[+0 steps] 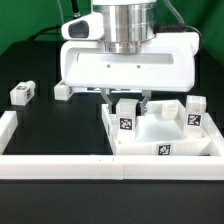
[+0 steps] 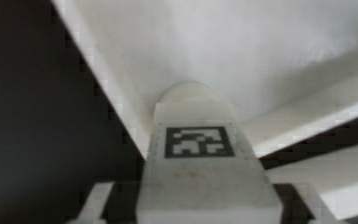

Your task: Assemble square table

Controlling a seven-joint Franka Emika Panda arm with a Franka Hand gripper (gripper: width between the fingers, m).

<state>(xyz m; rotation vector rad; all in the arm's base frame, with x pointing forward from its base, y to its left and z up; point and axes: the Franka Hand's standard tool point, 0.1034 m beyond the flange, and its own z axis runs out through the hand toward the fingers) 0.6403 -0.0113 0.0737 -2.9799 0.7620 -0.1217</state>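
The fingers (image 2: 115, 206) are closed on a short white leg (image 1: 127, 118), which stands upright between them with its black-and-white tag facing out (the wrist view shows it filling the gap from side to side). The leg hangs at the near corner of the white tabletop (image 1: 168, 133) on the exterior view's left; whether its foot sits in a socket cannot be told. The tabletop lies on the black desk (image 1: 60, 125), toward the exterior view's right and near. A second leg (image 1: 195, 112) stands at its near right corner. Two more legs (image 1: 22, 93) (image 1: 62, 92) rest on the desk to the exterior view's far left. White border walls (image 1: 60, 165) run along the near and left edges, and a green backdrop (image 1: 20, 30) fills the far side.
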